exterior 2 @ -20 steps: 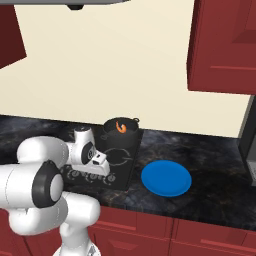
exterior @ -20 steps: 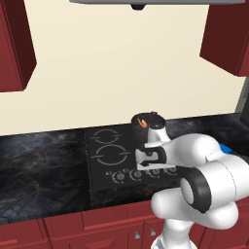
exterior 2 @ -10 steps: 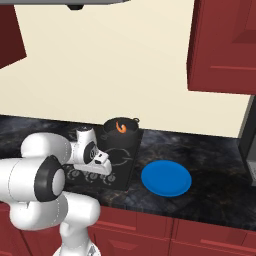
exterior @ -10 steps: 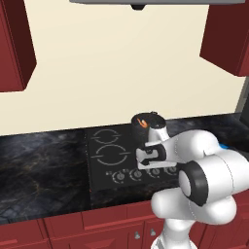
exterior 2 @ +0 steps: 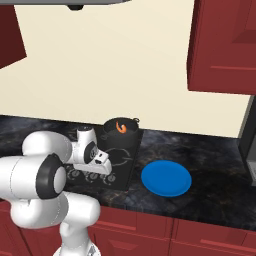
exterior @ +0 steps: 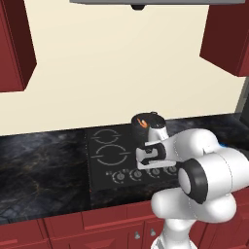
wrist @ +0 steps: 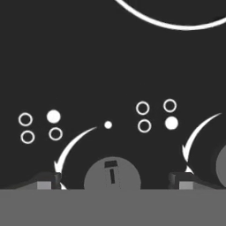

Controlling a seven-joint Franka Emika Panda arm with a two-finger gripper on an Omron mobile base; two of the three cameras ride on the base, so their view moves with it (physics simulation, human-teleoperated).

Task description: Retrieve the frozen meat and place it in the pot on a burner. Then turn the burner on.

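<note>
Hand view looks straight down on the black glass cooktop (wrist: 110, 53), and a round grey knob (wrist: 112, 173) with a dark bar mark on it sits between the two dark finger tips of the pincer (wrist: 115, 180). The tips stand well apart, one on either side of the knob and clear of it, so the pincer is wide and holds nothing. White curved arrows and little clusters of ring symbols are printed on the glass just beyond the knob, and part of a large white burner ring arcs across the far edge of this view.

From the left base view the squat round dark grey pot (exterior: 147, 120) stands on the far right corner of the cooktop (exterior: 104, 168), covering a burner mark there. The small orange-red curved chunk of frozen meat (exterior: 142, 122) lies inside the pot; its long axis cannot be told at this size, though in the right base view (exterior 2: 119, 127) it reads as a hook-shaped curl. The white arm reaches down in front of the pot toward the knob row along the cooktop's near edge.

A flat round blue plate (exterior 2: 166, 178) rests on the dark marbled worktop (exterior 2: 210, 170), to the right of the cooktop and apart from it.
</note>
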